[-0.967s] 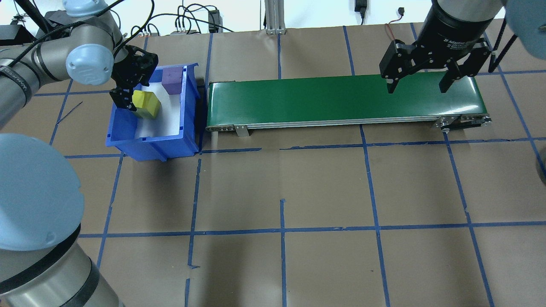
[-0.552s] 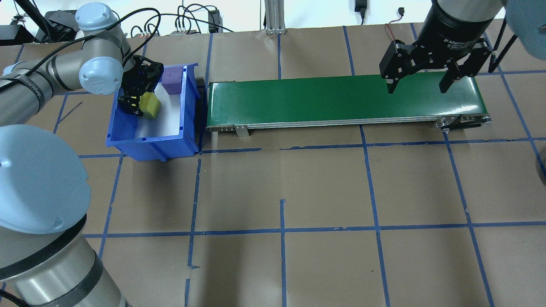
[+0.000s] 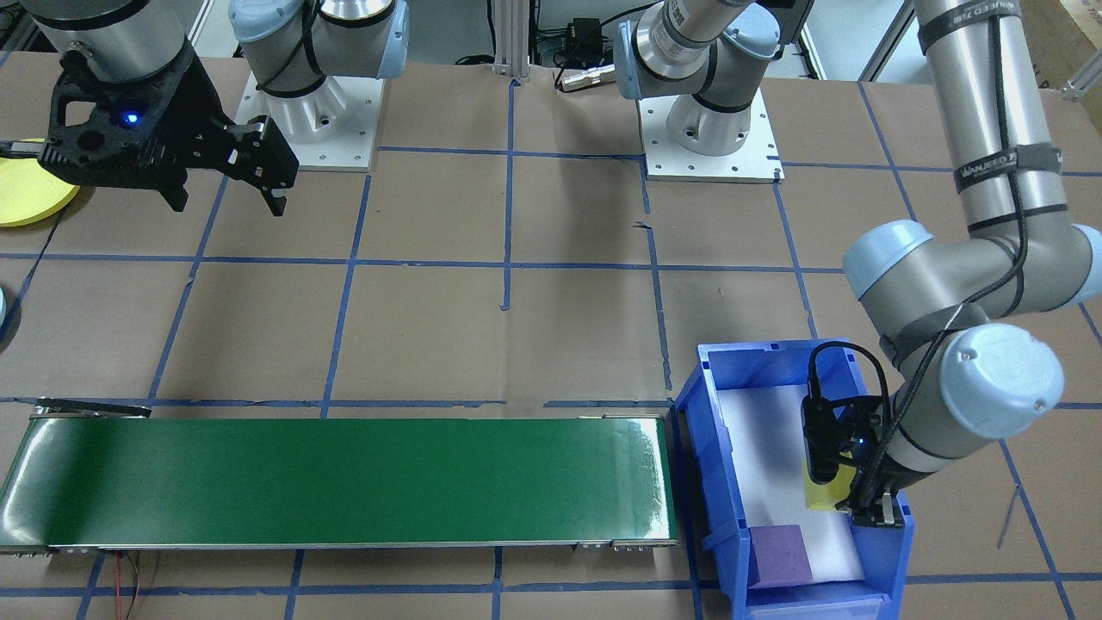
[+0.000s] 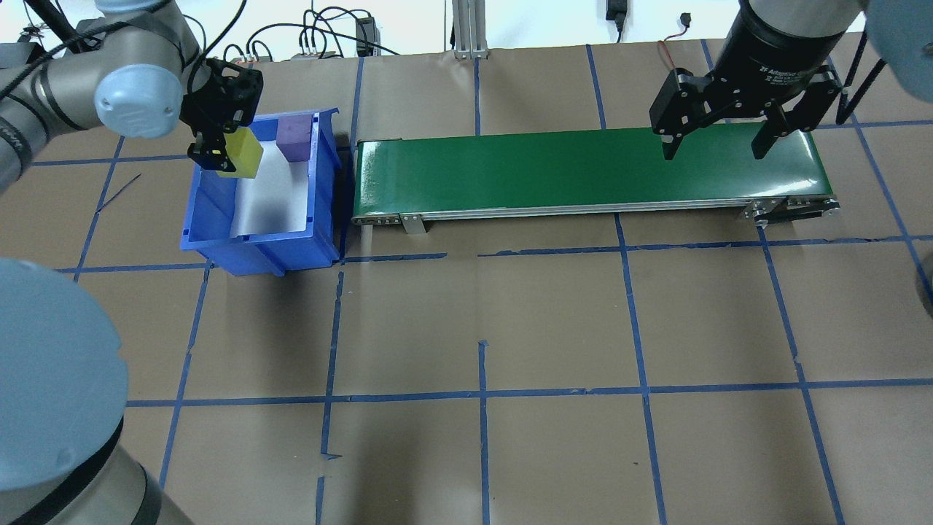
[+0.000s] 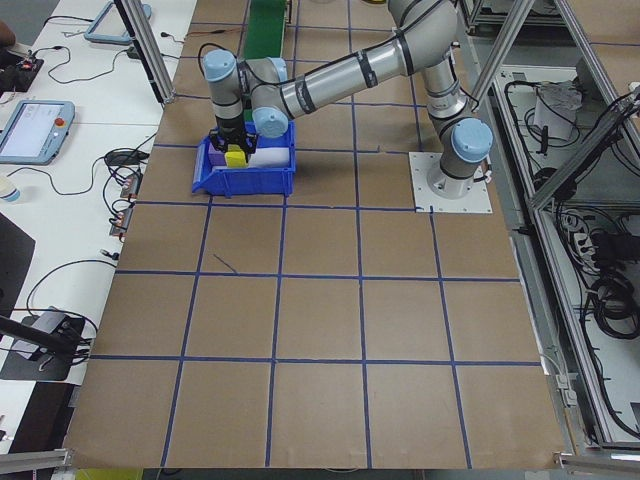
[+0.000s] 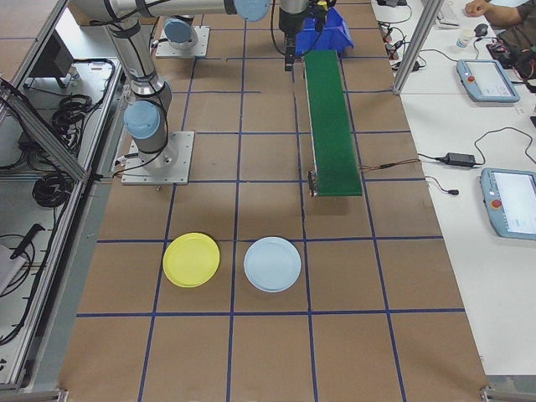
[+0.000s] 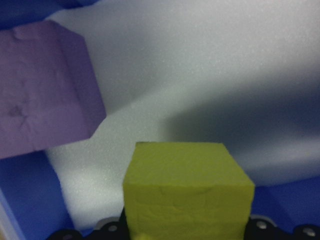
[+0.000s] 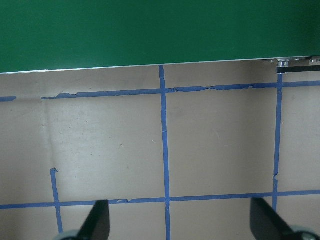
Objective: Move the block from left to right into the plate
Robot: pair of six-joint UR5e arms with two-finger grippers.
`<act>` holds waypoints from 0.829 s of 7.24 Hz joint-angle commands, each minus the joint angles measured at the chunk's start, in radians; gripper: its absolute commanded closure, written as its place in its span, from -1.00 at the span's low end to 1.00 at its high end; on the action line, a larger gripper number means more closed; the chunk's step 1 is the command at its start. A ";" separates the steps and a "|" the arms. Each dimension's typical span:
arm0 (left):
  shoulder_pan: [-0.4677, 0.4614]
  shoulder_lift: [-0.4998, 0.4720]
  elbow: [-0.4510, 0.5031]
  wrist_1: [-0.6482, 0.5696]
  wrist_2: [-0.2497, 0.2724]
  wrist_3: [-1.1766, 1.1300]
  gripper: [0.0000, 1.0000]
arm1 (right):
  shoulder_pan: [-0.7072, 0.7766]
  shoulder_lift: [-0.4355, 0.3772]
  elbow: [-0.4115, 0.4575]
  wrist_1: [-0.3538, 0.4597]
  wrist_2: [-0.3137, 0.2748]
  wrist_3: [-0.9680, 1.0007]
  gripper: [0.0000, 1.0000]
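My left gripper is shut on a yellow block and holds it just above the white floor of the blue bin. The left wrist view shows the yellow block between the fingers, off the floor. A purple block lies in the bin's far corner. My right gripper hangs open and empty over the bare table in front of the green conveyor belt. The yellow plate lies on the table beyond the belt's right end and shows at the edge as the plate in the front-facing view.
A light blue plate lies beside the yellow one. The conveyor runs from the bin's wall across to the right side. Blue tape lines grid the brown table. Operators' desks with tablets flank the table's far side.
My left gripper dropped onto the yellow block, shut on it and rose with it off the bin floor. The right arm has not moved.
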 commanded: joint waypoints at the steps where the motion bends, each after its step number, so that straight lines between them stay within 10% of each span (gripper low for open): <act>1: -0.092 0.070 0.011 -0.046 -0.029 -0.036 0.47 | -0.001 0.000 0.000 0.000 0.000 0.000 -0.99; 6: -0.326 -0.128 0.067 0.065 -0.129 -0.292 0.35 | -0.001 0.000 0.000 0.000 0.000 0.000 -0.99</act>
